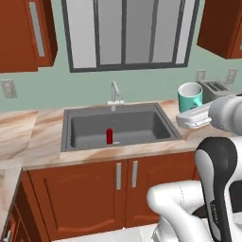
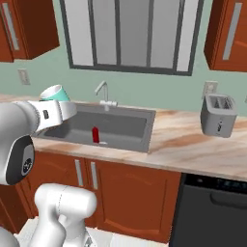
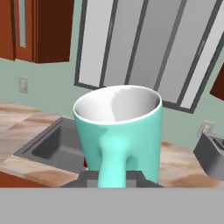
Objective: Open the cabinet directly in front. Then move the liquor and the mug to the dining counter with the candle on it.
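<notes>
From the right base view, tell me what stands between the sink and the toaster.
Nothing: bare marble worktop runs from the sink to the toaster, seen in the right base view.

Grey rectangular sink basin [image 1: 75, 124] set into the beige-brown marble-patterned worktop [image 1: 19, 137], small red bottle-shaped item [image 1: 109, 136] standing upright on the basin floor. Thin silver tap [image 1: 114, 92] behind the basin, centred under the dark-framed window with pale vertical panes [image 1: 127, 33]. Grey two-slot toaster [image 2: 218, 115] on the worktop right of the sink, against the pale green wall [image 1: 47, 90]. White wall sockets [image 2: 23, 76] on that wall either side of the sink. Reddish-brown base cupboard doors with short vertical silver handles [image 1: 126, 175] below the sink. Black appliance front [image 2: 212, 212] under the worktop to the right.
</notes>
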